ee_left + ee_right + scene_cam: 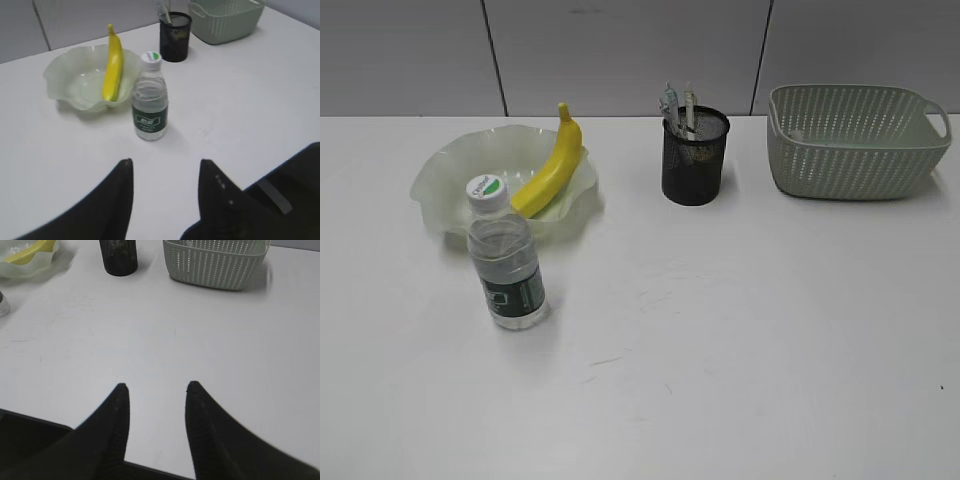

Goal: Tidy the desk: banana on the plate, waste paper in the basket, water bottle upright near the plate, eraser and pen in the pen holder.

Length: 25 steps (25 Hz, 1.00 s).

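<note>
The banana (551,167) lies in the pale-green plate (442,185) at the left of the desk (740,330). The water bottle (506,255) stands upright just in front of the plate. The black mesh pen holder (695,157) holds pens (678,105). The sage-green basket (855,140) stands at the back right. A pale scrap, likely the waste paper, shows in the basket; no eraser shows. My left gripper (165,162) is open and empty, short of the bottle (150,97) and the plate (62,80). My right gripper (156,386) is open and empty over bare desk. Neither gripper shows in the exterior view.
A grey panelled wall (620,55) runs behind the desk. In the right wrist view the basket (215,262) and pen holder (118,257) stand far ahead, and my left arm shows below the jaws at the lower left.
</note>
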Each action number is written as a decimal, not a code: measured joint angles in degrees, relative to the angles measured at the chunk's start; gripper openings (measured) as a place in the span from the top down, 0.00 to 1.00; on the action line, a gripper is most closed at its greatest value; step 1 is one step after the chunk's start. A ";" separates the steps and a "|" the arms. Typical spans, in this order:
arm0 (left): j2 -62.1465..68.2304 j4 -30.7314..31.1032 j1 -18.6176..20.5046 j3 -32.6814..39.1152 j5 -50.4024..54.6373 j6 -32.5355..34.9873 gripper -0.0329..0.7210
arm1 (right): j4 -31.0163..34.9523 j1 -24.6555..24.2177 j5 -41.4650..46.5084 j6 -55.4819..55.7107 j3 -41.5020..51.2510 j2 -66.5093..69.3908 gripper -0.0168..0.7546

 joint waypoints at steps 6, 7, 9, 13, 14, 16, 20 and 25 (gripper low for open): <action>-3.54 3.02 0.00 1.60 3.28 -3.14 0.53 | 0.17 0.00 -0.04 0.00 0.00 0.00 0.58; -3.54 3.02 0.00 1.60 3.34 -3.21 0.53 | 0.17 0.00 -0.04 0.00 0.00 0.00 0.58; -3.54 3.02 0.00 1.60 3.34 -3.33 0.54 | 0.17 0.00 -0.04 0.00 0.00 0.00 0.58; -3.54 3.07 0.00 1.60 3.34 -3.44 0.55 | 0.17 0.00 -0.04 0.00 0.00 0.00 0.58; -3.54 3.13 0.00 1.60 3.34 -3.44 0.55 | 0.17 0.00 -0.04 0.00 0.00 0.00 0.58; -3.55 3.13 0.69 1.60 3.34 -3.44 0.55 | 0.17 -0.12 -0.04 0.00 0.00 0.00 0.58; -3.55 3.13 9.43 1.60 3.34 -3.44 0.55 | 0.39 -4.77 -0.04 0.00 0.00 0.00 0.58; -3.55 3.19 23.94 1.60 3.34 -3.46 0.55 | 0.58 -13.88 -0.04 0.00 0.00 0.00 0.58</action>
